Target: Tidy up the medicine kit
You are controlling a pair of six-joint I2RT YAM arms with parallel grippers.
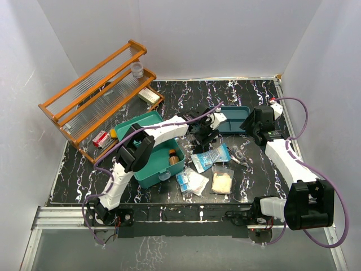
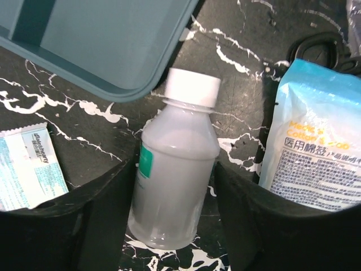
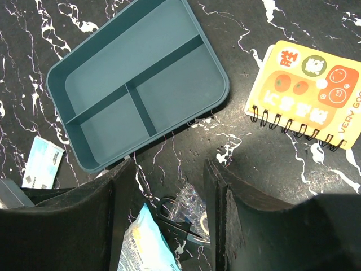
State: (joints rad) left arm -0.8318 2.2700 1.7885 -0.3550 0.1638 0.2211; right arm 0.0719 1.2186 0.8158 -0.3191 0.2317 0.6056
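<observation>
The medicine kit (image 1: 152, 178) is a teal box lying open at the table's middle left, with a brown bottle (image 1: 174, 160) inside. To its right, my left gripper (image 1: 203, 135) is closing on a translucent white bottle (image 2: 180, 130) with a white cap, and both fingers are at its sides. That bottle lies just below the corner of the shallow teal tray (image 2: 101, 45). My right gripper (image 3: 168, 164) hangs open above black scissors (image 3: 175, 212) and a clear zip bag (image 3: 194, 206), and holds nothing.
The compartment tray (image 1: 234, 121) sits at the back right. A blue cotton-swab packet (image 1: 210, 157) and small sachets (image 1: 192, 182) lie to the right of the kit. A yellow spiral notebook (image 3: 307, 96) lies right of the tray. The orange rack (image 1: 96, 96) stands at the back left.
</observation>
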